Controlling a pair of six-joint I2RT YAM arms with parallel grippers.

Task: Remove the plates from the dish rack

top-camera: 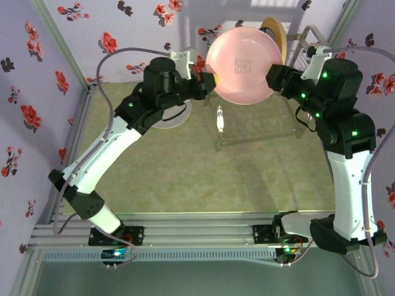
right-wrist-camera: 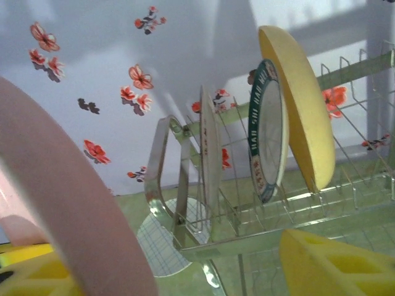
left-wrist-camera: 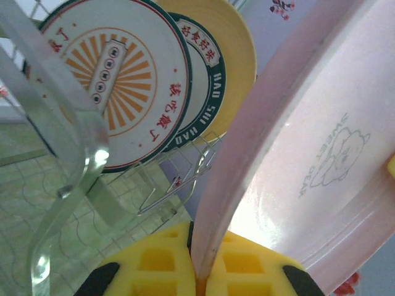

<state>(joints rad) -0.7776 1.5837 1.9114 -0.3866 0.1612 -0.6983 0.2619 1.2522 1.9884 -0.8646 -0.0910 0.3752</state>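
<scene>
Overhead, the pink plate (top-camera: 241, 61) hangs in the air at 12 o'clock above the table (top-camera: 247, 179), clear of the rack (top-camera: 310, 36) at 1 o'clock. The left claw (top-camera: 208, 80) takes its 9 o'clock rim. The left wrist view shows the yellow pads (left-wrist-camera: 160, 265) pressed together on that rim, pinching it. The right claw (top-camera: 276, 77) sits at the 3 o'clock rim, but in its wrist view the pads (right-wrist-camera: 333, 259) stand spread, with a gap beside the plate. 3 plates stand in the rack slots: sunburst plate (left-wrist-camera: 117, 80), green-rimmed plate (left-wrist-camera: 207, 86), yellow plate (top-camera: 274, 31). A grid plate (top-camera: 179, 118) lies on the table at 10 o'clock. Step in hand, as judged: a handover, left claw carrying. The next move calls for the right claw to back off toward 3 o'clock, then a level descent to the table.
</scene>
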